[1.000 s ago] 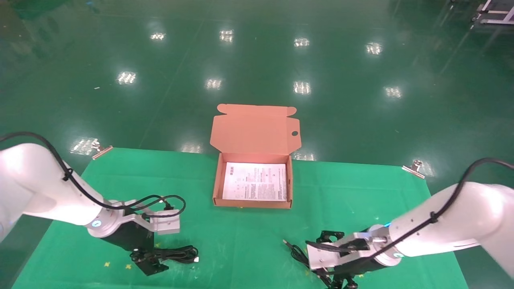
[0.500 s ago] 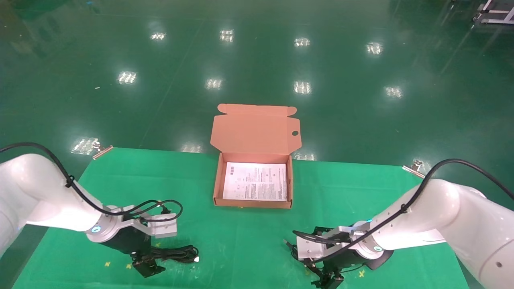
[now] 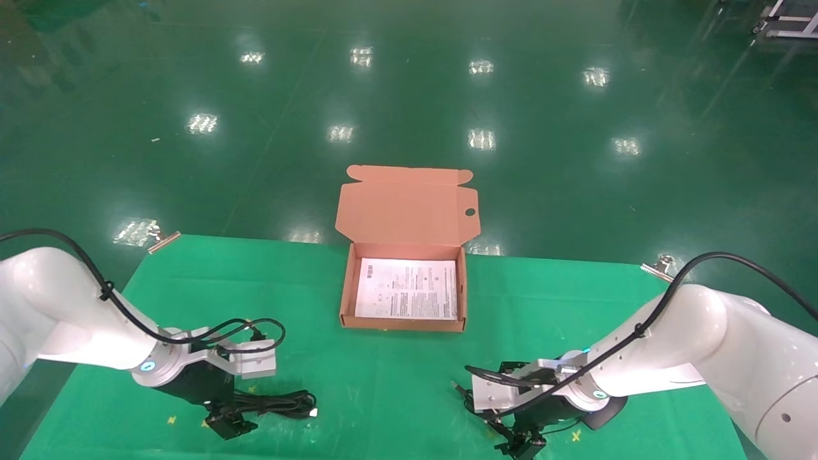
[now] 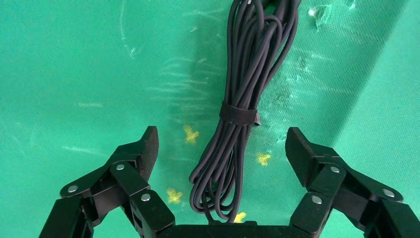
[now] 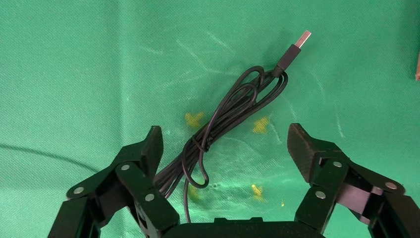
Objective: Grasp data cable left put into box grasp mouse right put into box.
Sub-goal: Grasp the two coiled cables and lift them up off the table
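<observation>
Your left gripper (image 3: 231, 421) sits low over the near-left part of the green mat (image 3: 383, 377), and its fingers (image 4: 143, 148) are spread wide with nothing between them but the cable (image 4: 242, 94). In the left wrist view you can see the tied bundle lying flat on the mat, its looped end reaching in between the two fingers without touching either one, the black tie (image 4: 239, 113) cinching it partway along. From the head you can see the bundle (image 3: 281, 404) stretching to the right of the gripper, with its small silver plug (image 3: 313, 413) at the right end.

Your right gripper (image 3: 521, 442) is down at the near-right part of the mat, its fingers (image 5: 302, 148) likewise released and gripping nothing. The right wrist view shows you a loosely gathered thin cord (image 5: 223, 124) lying on the mat between those fingers, ending in a USB plug (image 5: 293, 49) that points away from the gripper. The mouse (image 3: 602, 415) itself shows only as a dark rounded shape under the right wrist in the head view, just right of the gripper; you cannot tell more of it from here.

The box (image 3: 347, 287) stands open at the far middle of the mat, well apart from both grippers, its lid (image 3: 406, 207) raised at the far side and a white printed sheet (image 3: 407, 289) lying flat inside.
</observation>
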`<action>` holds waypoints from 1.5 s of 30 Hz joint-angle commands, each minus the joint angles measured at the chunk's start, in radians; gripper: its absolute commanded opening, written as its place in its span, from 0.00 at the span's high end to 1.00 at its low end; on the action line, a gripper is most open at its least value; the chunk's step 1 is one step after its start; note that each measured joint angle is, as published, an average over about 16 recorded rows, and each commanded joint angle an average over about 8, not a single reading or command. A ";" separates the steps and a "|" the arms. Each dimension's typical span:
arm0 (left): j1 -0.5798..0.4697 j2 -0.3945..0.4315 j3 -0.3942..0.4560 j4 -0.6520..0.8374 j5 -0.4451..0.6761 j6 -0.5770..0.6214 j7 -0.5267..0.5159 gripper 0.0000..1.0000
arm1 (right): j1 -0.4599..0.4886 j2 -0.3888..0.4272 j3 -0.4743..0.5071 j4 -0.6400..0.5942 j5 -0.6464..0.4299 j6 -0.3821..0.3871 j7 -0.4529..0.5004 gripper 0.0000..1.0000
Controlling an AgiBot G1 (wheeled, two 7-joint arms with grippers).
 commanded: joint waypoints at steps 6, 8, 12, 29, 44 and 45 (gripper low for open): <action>0.000 0.000 0.000 -0.006 0.000 0.004 0.000 1.00 | 0.000 0.005 0.000 0.009 0.000 -0.002 0.002 1.00; 0.001 -0.001 0.000 -0.007 0.000 0.005 0.000 1.00 | 0.000 0.006 0.000 0.011 0.000 -0.003 0.002 1.00; 0.001 -0.001 0.000 -0.009 0.000 0.007 0.000 1.00 | 0.000 0.007 0.000 0.014 0.000 -0.003 0.003 1.00; 0.001 -0.001 0.000 -0.012 -0.001 0.010 -0.001 1.00 | 0.000 0.010 0.000 0.018 0.000 -0.005 0.004 1.00; -0.043 -0.040 -0.002 -0.068 0.000 -0.019 0.057 1.00 | 0.065 0.078 0.028 0.062 0.015 0.002 0.019 1.00; -0.050 -0.047 -0.003 -0.076 0.000 -0.023 0.063 1.00 | 0.078 0.092 0.033 0.074 0.015 0.007 0.022 1.00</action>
